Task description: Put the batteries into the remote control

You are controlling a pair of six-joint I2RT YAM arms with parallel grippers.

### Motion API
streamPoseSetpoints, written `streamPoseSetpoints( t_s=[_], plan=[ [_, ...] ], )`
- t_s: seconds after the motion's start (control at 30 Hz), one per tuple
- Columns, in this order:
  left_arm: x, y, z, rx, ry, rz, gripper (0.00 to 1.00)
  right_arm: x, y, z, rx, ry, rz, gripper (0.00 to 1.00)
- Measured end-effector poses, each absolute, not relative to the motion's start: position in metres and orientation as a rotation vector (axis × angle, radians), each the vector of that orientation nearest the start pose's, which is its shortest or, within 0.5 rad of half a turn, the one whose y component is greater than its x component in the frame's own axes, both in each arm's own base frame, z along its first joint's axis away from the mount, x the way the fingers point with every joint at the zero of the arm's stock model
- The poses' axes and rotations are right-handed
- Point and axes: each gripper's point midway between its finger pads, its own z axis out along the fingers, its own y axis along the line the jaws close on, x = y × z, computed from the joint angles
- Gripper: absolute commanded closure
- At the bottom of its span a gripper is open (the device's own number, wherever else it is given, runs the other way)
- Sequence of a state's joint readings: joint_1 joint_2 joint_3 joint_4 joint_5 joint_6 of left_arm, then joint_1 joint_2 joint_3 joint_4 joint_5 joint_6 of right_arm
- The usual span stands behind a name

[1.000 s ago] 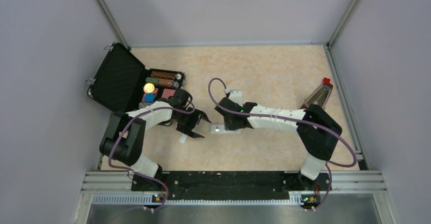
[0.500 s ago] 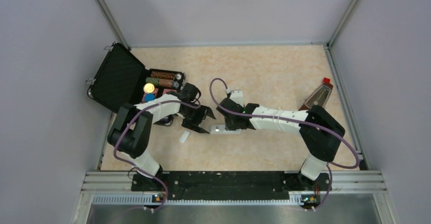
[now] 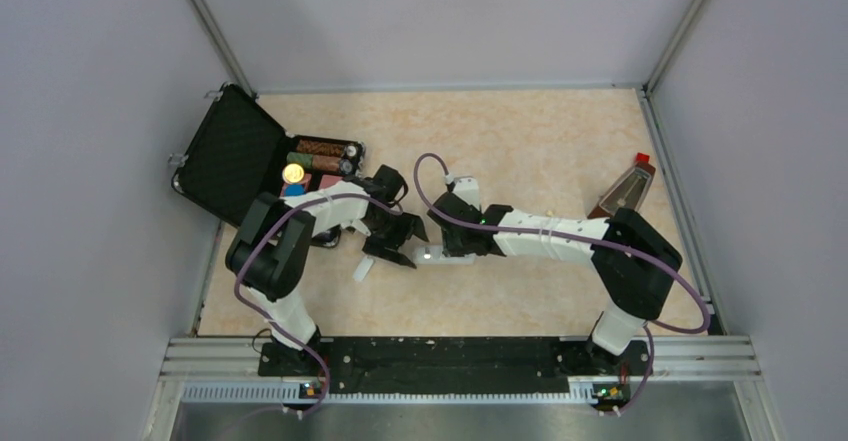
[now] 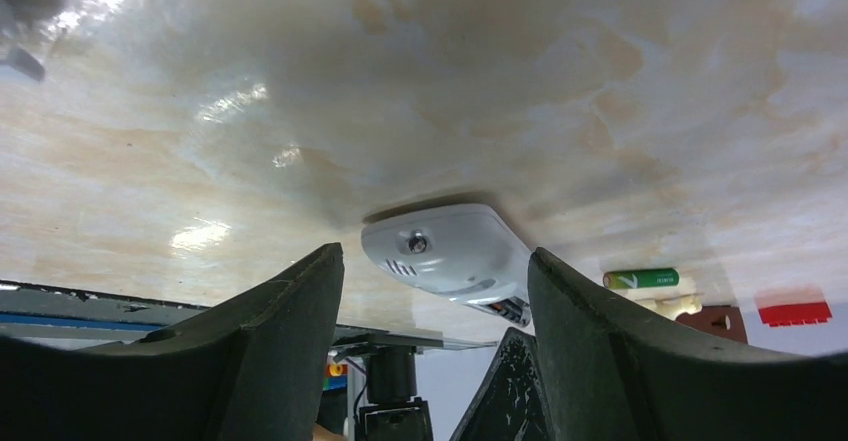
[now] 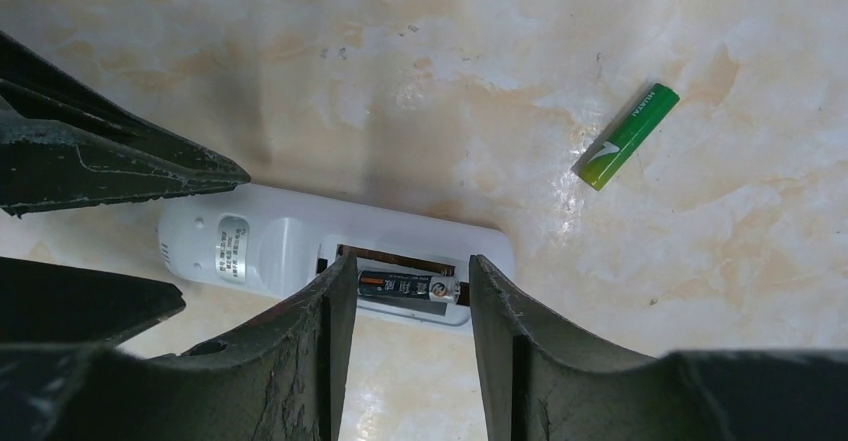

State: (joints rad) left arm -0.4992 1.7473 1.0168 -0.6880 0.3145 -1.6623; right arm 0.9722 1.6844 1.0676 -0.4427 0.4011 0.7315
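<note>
Remote (image 5: 270, 246): glossy white rounded slab, back up, lying lengthwise across lower centre of right wrist view, bay open, dark battery (image 5: 408, 286) askew in it, not seated.
Green battery (image 5: 625, 136): smooth slim cylinder, loose on marbled desk (image 5: 400, 61), upper right, axis diagonal, apart from remote; right arm nearer.
Right claw (image 5: 412, 261): spread, empty, straddling bay.
Left claw (image 4: 435, 254): spread, empty, framing remote's end.

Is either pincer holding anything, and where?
Left pincer is open, holding nothing. Right pincer brackets the dark battery in the remote control; whether it grips cannot be told.
</note>
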Motion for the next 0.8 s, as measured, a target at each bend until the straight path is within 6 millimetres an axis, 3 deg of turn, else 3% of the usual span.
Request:
streamPoseSetpoints(
  t_s=[0.47,0.8],
  plan=[
    [0.2421,-0.2397,0.0202,-1.837,2.77,-0.434,0.43,0.2465,0.289,0.0507,-0.192,2.512,0.168,0.62],
    [0.2411,-0.2415,0.0191,-1.878,2.76,-0.451,0.44,0.2447,0.288,0.0492,-0.194,2.522,0.168,0.6]
  ],
)
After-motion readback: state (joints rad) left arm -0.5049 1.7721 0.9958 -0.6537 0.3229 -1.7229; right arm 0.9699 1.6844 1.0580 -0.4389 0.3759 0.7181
